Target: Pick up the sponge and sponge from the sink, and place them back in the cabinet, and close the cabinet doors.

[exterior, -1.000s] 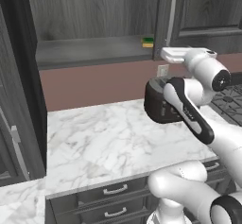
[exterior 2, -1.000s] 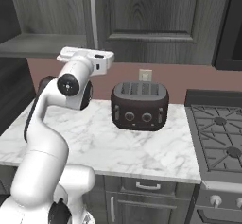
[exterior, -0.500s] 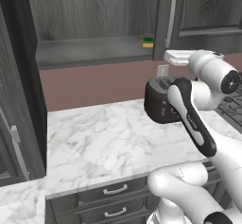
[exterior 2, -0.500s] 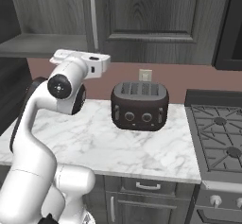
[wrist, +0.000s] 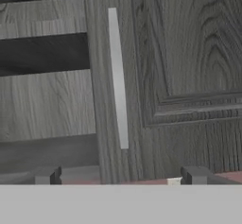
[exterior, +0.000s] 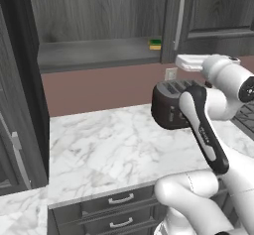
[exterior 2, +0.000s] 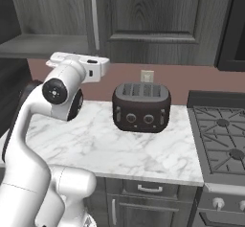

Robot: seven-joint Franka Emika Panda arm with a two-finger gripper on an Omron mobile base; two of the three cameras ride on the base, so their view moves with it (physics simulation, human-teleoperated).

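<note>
A green-topped sponge with a yellow base [exterior: 155,44] lies on the grey shelf [exterior: 94,53] of the open cabinet, near its right end. My gripper [wrist: 120,176] is open with nothing between its fingers. It faces the right cabinet door [wrist: 189,53] and its long silver handle [wrist: 118,76] from a short distance. Its white hand [exterior: 191,62] hovers below and right of the sponge, above the toaster. That door [exterior: 213,11] looks flush with the cabinet front. The left door [exterior: 20,80] stands swung out. The sink is out of view.
A dark toaster [exterior 2: 141,107] stands on the white marble counter [exterior: 109,149] under my hand, in front of a wall outlet [exterior 2: 147,75]. A gas stove [exterior 2: 220,140] lies to the right. Drawers with short handles [exterior: 121,198] run below the counter.
My elbow has swung outward while the hand has drawn back a little from the right door. The jaws have stayed open and the sponge has not moved.
</note>
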